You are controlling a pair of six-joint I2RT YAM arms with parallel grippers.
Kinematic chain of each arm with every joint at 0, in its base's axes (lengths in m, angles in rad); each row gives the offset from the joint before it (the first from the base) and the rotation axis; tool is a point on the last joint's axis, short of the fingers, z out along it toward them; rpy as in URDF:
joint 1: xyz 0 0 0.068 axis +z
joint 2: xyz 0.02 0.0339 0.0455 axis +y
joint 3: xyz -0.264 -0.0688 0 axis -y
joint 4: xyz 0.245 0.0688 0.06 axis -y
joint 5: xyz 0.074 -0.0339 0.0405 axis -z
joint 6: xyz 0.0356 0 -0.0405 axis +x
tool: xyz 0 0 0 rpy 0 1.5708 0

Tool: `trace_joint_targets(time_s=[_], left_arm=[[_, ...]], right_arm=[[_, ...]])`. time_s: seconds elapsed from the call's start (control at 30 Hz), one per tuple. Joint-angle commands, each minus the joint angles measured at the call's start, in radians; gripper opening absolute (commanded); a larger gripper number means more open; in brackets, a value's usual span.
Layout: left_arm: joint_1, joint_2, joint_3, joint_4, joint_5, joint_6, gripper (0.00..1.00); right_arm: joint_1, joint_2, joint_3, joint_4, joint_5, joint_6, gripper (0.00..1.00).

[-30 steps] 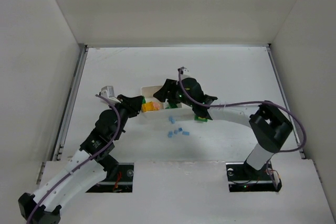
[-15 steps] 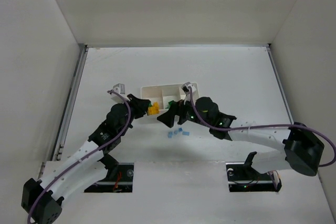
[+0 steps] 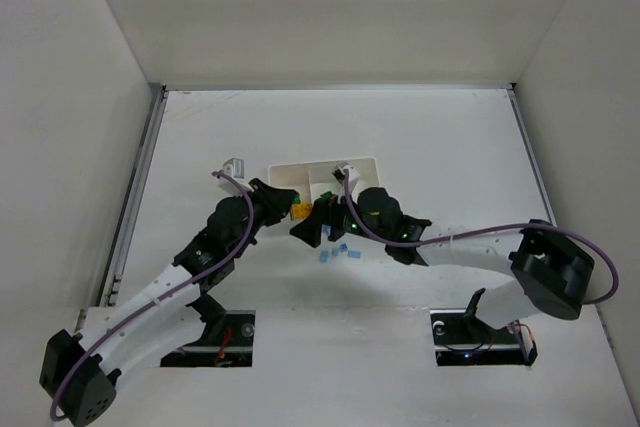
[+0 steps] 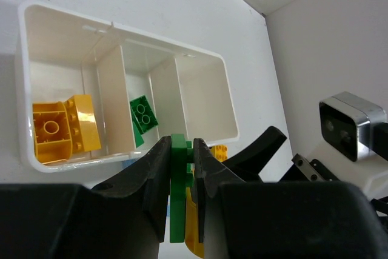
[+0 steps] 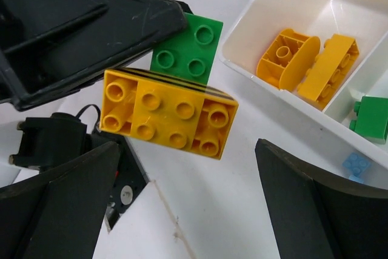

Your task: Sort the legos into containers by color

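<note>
Two at once: pinching a green square plastic lego plate, with a yellow rectangular plastic lego brick stuck on it, edgewise in the shut left fingers, near the white plastic three-compartment tray. Spreading the right fingers wide on both sides of the yellow brick, not touching. Judging both pieces light, stiff and smooth; probably taking the yellow one by its short ends. Seeing yellow bricks in one end compartment, a green brick in the middle, seemingly nothing in the third.

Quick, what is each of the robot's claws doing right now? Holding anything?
Left gripper: closed on a green lego with a yellow lego stuck to it.
Right gripper: open, holding nothing.
</note>
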Motion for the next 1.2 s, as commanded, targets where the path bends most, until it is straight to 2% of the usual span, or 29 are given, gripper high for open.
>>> trace_joint_targets(time_s=[0.0,0.67,0.93,1.0,1.07,1.17], left_arm=[[-0.016,0.002,-0.001,0.062,-0.008,-0.035,0.1],[-0.059,0.03,-0.015,0.061,-0.072,-0.003,0.1],[-0.061,0.034,-0.015,0.062,-0.077,0.0,0.1],[-0.061,0.036,-0.016,0.062,-0.077,0.0,0.1],[-0.059,0.034,-0.018,0.061,-0.077,0.0,0.1],[-0.045,0.024,-0.019,0.055,-0.077,0.005,0.1]], right_arm=[[0.01,0.003,0.053,0.106,-0.014,0.019,1.0],[-0.003,-0.002,0.065,0.097,0.08,0.028,0.97],[-0.003,0.009,0.059,0.109,0.104,0.04,0.79],[-0.003,0.009,0.059,0.104,0.107,0.04,0.68],[-0.003,0.01,0.061,0.098,0.113,0.042,0.62],[-0.008,-0.005,0.045,0.098,0.115,0.045,0.58]])
